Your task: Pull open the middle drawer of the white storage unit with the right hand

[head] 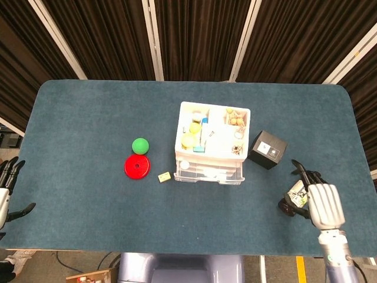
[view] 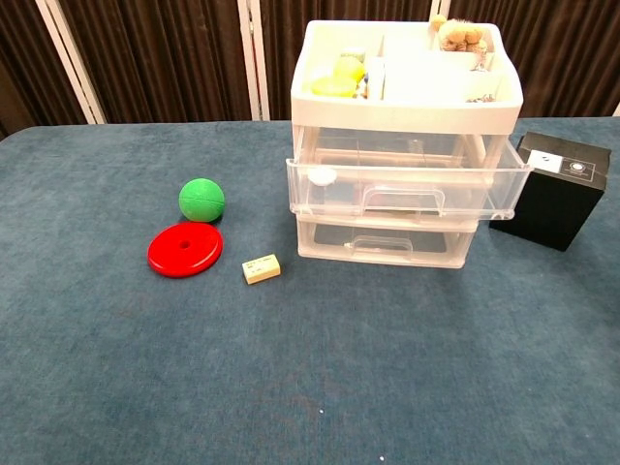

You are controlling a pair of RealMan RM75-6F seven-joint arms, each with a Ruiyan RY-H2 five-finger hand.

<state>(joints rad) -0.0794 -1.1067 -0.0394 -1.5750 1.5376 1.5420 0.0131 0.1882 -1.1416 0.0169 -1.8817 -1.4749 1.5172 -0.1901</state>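
Note:
The white storage unit (head: 210, 141) stands mid-table, its open top tray filled with small items. In the chest view the unit (view: 402, 97) shows its clear middle drawer (view: 407, 189) sticking out a little past the top and bottom drawers, its handle (view: 405, 201) free. My right hand (head: 323, 203) hovers near the table's front right, far from the unit, fingers apart and holding nothing. It partly covers a dark bottle (head: 291, 200). My left hand (head: 7, 187) hangs off the table's left edge, fingers spread and empty. Neither hand appears in the chest view.
A black box (head: 268, 149) sits just right of the unit, and the chest view shows the box (view: 557, 189) too. Left of the unit lie a green ball (view: 201, 200), a red disc (view: 185, 249) and a small beige block (view: 261, 268).

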